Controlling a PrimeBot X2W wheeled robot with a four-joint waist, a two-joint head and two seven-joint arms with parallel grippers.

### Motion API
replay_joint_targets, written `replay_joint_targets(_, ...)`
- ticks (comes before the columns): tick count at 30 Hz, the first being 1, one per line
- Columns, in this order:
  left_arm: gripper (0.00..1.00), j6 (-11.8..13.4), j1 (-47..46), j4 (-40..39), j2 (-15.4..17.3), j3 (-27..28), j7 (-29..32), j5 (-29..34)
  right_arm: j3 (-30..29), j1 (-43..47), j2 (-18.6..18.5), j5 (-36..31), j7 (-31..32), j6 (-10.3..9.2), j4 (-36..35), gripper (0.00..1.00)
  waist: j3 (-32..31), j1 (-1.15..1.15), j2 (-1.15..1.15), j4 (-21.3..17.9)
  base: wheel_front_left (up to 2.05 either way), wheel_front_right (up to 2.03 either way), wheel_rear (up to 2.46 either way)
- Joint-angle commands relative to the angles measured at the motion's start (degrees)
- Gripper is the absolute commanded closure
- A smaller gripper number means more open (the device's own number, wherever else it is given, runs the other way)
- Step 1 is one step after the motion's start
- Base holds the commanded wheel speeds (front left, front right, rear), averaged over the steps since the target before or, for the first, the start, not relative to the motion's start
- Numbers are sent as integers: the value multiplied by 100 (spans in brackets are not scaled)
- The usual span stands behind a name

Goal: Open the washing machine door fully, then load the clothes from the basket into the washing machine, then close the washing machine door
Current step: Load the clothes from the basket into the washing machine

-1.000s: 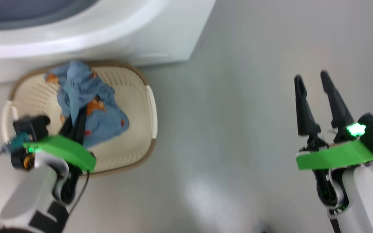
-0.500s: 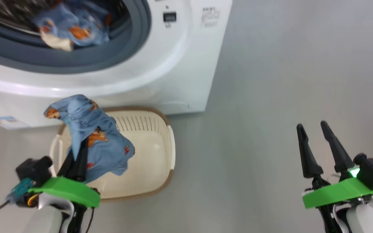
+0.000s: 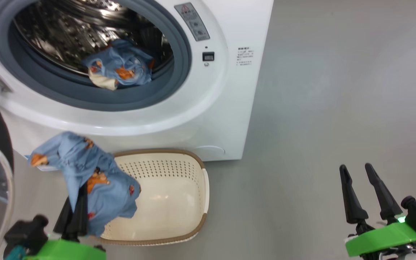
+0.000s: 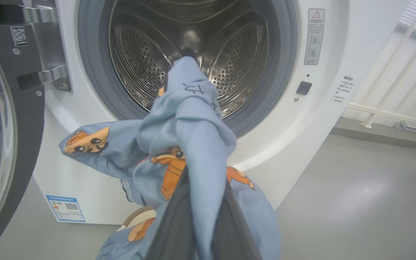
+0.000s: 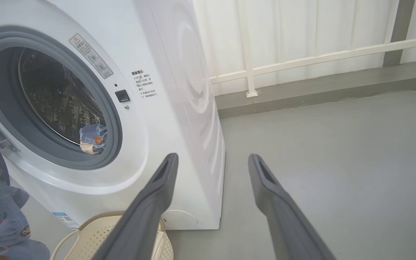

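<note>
Lifted since the earlier frame: your left gripper (image 3: 73,213), clamped shut on a bear-print garment (image 3: 85,180), holds it over the bare-looking basket (image 3: 202,202) at lower left, right gripper (image 3: 355,168) wide open and idle; loading step, so next carry it up into the drum (image 3: 67,32) beside the piece (image 3: 121,68) already inside.

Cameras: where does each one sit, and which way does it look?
Head view: up high, facing down at washing machine, basket, left gripper, right gripper.
Left wrist view: along that shut gripper, clamping a bear-print garment, toward the drum.
Right wrist view: past that open gripper toward the machine's front.
Shared by head and right wrist: another garment in the drum.
</note>
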Motion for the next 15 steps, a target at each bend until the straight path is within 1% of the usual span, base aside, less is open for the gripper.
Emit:
replay_joint_targets(1,100,4,125,-316,49,322,-37,120,72,67,-96,15,-45,32,-138,0,-172,0,0,85,0,0,0)
replay_joint_targets(9,100,4,730,-849,-160,609,-37,396,12,235,-87,41,-45,32,-176,0,-272,0,0,140,0,0,0)
replay_joint_targets(15,100,4,861,-1072,-246,706,-37,464,-35,211,-44,30,-45,32,-210,0,-180,0,0,162,0,0,0)
